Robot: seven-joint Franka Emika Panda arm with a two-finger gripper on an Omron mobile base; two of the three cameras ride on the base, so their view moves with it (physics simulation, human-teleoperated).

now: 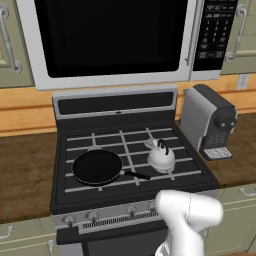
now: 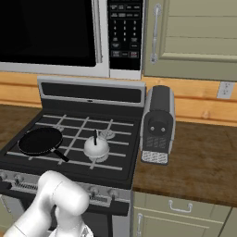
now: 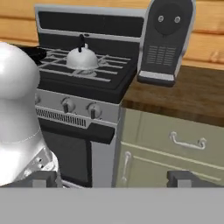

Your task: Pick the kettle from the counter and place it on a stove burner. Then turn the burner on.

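- Kettle (image 1: 161, 156) upright on stove burner (image 1: 169, 169), right of pan (image 1: 97, 166).
- Gripper (image 3: 113, 178) spread wide, empty, low before stove front, facing knobs (image 3: 93, 110).
- Coffee machine (image 2: 158, 124) on counter (image 2: 194, 162).

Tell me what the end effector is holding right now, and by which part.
Nothing. The end effector is open, down by the cabinet fronts; the small white-silver dome-shaped kettle sits on the stove grate, untouched.

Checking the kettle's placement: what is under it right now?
Light grey grate bars of the stove, front right. A silvery burner edge peeks out beneath the kettle; the kettle covers its centre.
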